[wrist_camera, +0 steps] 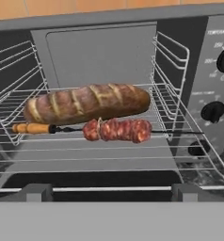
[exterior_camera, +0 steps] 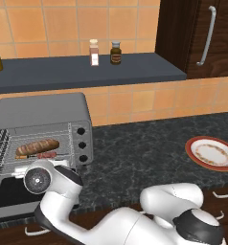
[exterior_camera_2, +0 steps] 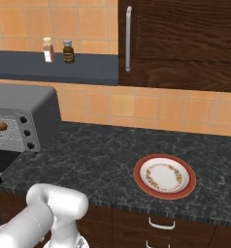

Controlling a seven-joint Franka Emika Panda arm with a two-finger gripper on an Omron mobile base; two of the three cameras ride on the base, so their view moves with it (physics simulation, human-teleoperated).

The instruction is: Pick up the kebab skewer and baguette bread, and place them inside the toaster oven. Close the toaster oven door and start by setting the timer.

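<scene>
Your arm (exterior_camera: 63, 191) bends low before toaster oven (exterior_camera: 39, 127), hand facing open cavity; fingers spread, released, grasping nothing. Baguette bread (wrist_camera: 88, 103), kebab skewer (wrist_camera: 104, 129) on rack; toaster oven door (exterior_camera: 10, 194) down.

Toaster oven (wrist_camera: 189, 56) mouth stands open; baguette bread (wrist_camera: 88, 103) and kebab skewer (wrist_camera: 116, 129) occupy its rack.

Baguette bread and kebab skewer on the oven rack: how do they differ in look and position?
The baguette bread is a thick golden-brown loaf with slashed crust; the kebab skewer is a thin stick carrying reddish meat chunks and an orange handle. The baguette lies farther back, the skewer nearer the open front. Both rest lengthwise, side by side, on the same wire rack inside the toaster oven.
</scene>
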